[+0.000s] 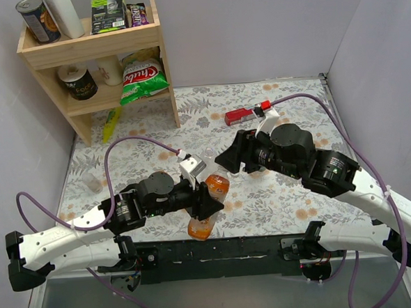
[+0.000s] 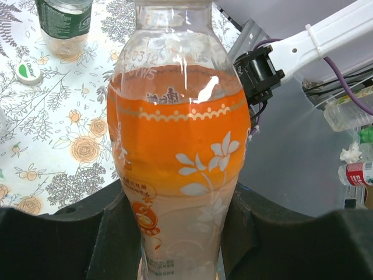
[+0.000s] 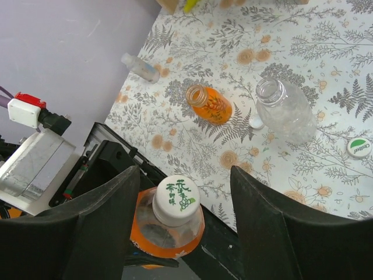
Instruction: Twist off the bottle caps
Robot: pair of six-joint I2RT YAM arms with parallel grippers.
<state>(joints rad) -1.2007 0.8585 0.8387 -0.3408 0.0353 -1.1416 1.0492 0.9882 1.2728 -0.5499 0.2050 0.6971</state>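
Note:
My left gripper is shut on the lower body of a slim orange-labelled bottle, which it holds tilted above the table's near edge. The bottle's pale cap, printed with green characters, is still on its neck. My right gripper is open, with a finger on each side of that cap and a gap on both sides. A short orange bottle and a clear bottle stand uncapped on the table. A green-topped cap lies loose to their right. A green-labelled bottle stands beyond it.
A wooden shelf with cans, a snack bag and boxes stands at the back left. A red box lies at the back middle. A small clear bottle sits at the left edge of the flowered cloth.

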